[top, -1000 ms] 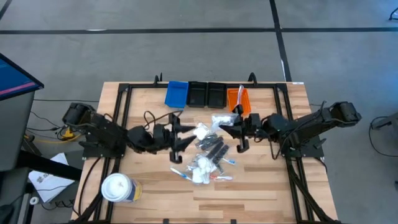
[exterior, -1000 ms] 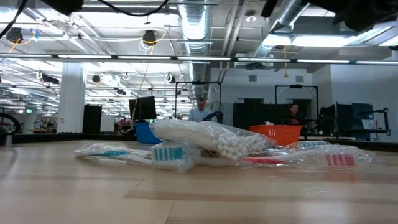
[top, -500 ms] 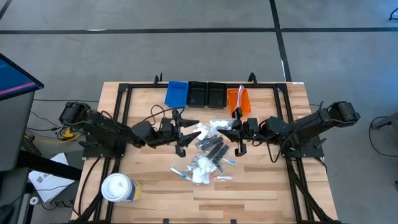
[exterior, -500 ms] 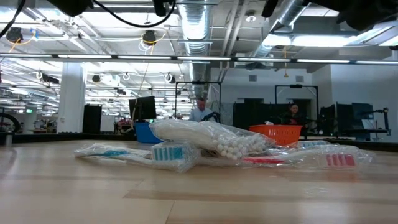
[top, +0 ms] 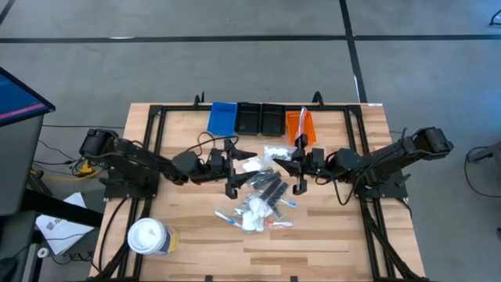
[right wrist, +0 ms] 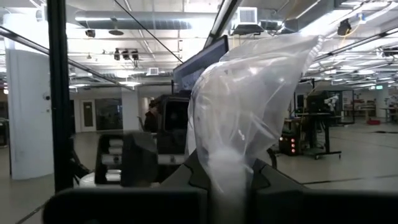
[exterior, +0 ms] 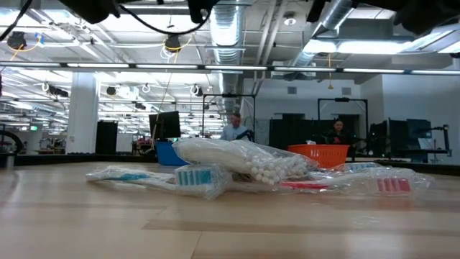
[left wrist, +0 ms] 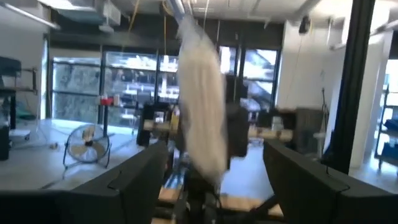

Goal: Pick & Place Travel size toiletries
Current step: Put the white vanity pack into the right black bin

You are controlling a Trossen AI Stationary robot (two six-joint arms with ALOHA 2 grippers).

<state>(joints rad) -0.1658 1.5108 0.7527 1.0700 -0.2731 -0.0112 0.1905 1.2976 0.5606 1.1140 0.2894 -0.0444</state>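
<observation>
My left gripper point(top: 237, 166) hovered above the table point(top: 329, 235), just at nine o'clock of the heap of toiletries point(top: 262, 197). Its fingers were part open; in my left wrist view a white packet point(left wrist: 202, 106) stood up beyond them as a blurred, pale strip, tilted a little.

My right gripper point(top: 296, 164) hung at about two o'clock of the heap, facing the left one. It was clamped on a clear plastic bag point(top: 275, 153), which in the right wrist view rose from between the fingers point(right wrist: 180, 180) as a crumpled, see-through sleeve point(right wrist: 249, 112).

The rest of the heap lay on the wood between and below my two grippers: black combs point(top: 270, 188) near the middle, white packets point(top: 254, 211) at six o'clock of them, thin red and blue sticks point(top: 282, 223) at the fringe. From table height, a bag of cotton swabs point(exterior: 244, 160) lay on top of the flat wrapped sticks point(exterior: 158, 176).

At twelve o'clock stood the blue bin point(top: 222, 117), two black bins point(top: 260, 119) and the orange bin point(top: 300, 125).
</observation>
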